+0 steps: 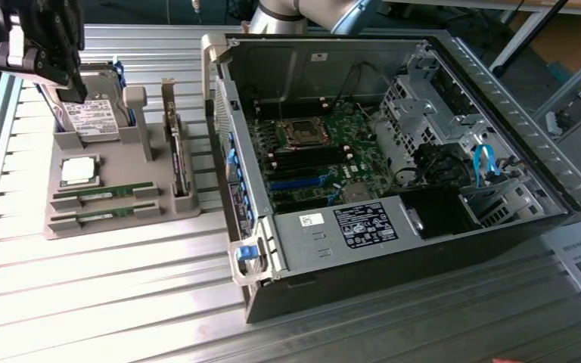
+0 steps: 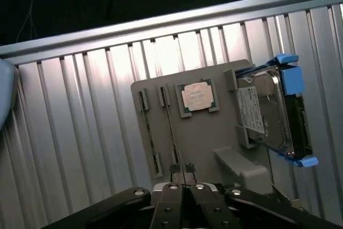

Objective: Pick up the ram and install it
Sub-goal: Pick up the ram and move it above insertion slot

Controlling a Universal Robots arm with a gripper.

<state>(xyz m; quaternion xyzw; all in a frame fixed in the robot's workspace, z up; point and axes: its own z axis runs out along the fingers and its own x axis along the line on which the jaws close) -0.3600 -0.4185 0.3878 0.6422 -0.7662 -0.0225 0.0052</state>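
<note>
Two rams lie side by side in slots of the grey holder (image 1: pixel 119 204): one ram (image 1: pixel 104 193) nearer the silver processor, the other ram (image 1: pixel 104 216) nearer the holder's front edge. In the wrist view they are thin strips, one ram (image 2: pixel 150 132) and the other ram (image 2: pixel 171 132). My gripper (image 1: pixel 73 91) hangs above the far end of the holder, over the hard drive (image 1: pixel 94 115). Its black fingers (image 2: pixel 170 187) are shut together with nothing between them, apart from both rams.
The holder also carries a square silver processor (image 1: pixel 79 170) and an upright expansion card (image 1: pixel 176 159). At the exterior view's right stands the open computer case (image 1: pixel 532 189) with its motherboard (image 1: pixel 316 162) exposed. The ribbed metal table (image 1: pixel 99 302) lies in front.
</note>
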